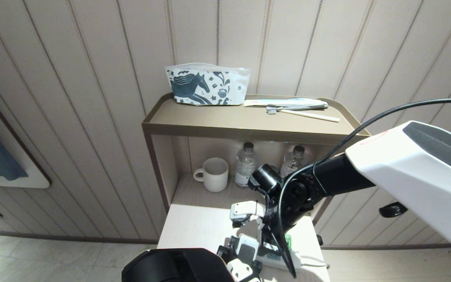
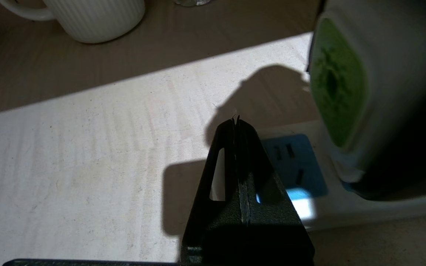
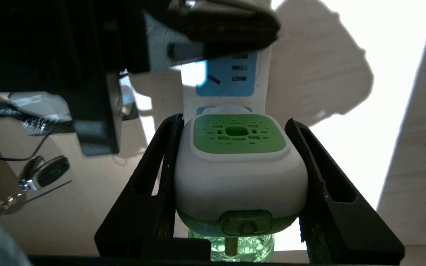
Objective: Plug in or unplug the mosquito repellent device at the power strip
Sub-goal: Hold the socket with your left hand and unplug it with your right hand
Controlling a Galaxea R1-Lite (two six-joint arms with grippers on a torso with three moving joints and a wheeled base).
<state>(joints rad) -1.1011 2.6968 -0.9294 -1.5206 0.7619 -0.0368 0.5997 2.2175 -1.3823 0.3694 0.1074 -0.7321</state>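
While the pale wooden lower shelf (image 1: 194, 227) carries it, the long flat white power strip with blue socket panels (image 3: 231, 79) has the rounded white-and-green mosquito repellent device (image 3: 239, 166) seated in one socket. The right gripper (image 3: 235, 177) clamps that device on both sides; the left gripper (image 2: 236, 123), closed and empty, presses on the strip's end. Judging by this, the pull-out or final push is not yet finished.

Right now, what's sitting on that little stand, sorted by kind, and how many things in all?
Bottles: 2
Mug: 1
Pouch: 1
Toothbrushes: 2
Repellent device: 1
Power strip: 1
Total: 8
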